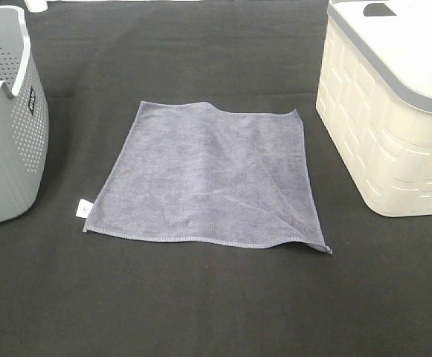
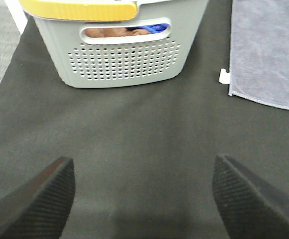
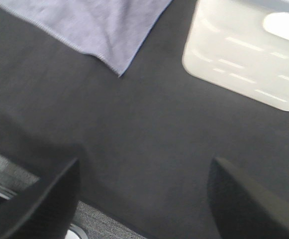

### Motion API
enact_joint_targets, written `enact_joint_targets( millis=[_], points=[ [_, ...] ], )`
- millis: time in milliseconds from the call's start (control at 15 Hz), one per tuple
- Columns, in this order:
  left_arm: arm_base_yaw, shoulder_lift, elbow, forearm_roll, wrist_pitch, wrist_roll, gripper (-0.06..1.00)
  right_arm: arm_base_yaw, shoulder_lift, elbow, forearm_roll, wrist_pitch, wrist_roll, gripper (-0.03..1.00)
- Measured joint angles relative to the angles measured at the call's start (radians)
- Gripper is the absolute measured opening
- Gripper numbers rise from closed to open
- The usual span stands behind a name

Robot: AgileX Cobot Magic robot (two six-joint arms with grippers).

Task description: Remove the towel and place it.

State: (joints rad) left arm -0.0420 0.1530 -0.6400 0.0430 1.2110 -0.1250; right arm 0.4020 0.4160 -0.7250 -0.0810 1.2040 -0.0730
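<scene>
Both grippers, left (image 2: 142,199) and right (image 3: 142,199), hang with jaws wide apart, grasping nothing, above the black mat (image 1: 216,312). Towel (image 1: 208,182) lies flat between grey basket (image 1: 11,141) and cream basket (image 1: 394,126); right-wrist view appears blurred.
</scene>
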Motion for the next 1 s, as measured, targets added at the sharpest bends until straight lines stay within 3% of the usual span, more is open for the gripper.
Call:
enact_joint_targets(
  millis=[400,1000],
  points=[
    [0.000,-0.155,0.077,-0.012,0.006,0.092,0.72,0.000,-0.208,0.156,0.129,-0.011,-0.102,0.71],
    [0.000,-0.158,0.121,-0.012,-0.140,0.092,0.72,0.000,-0.294,0.186,0.148,-0.095,-0.111,0.71]
  ],
)
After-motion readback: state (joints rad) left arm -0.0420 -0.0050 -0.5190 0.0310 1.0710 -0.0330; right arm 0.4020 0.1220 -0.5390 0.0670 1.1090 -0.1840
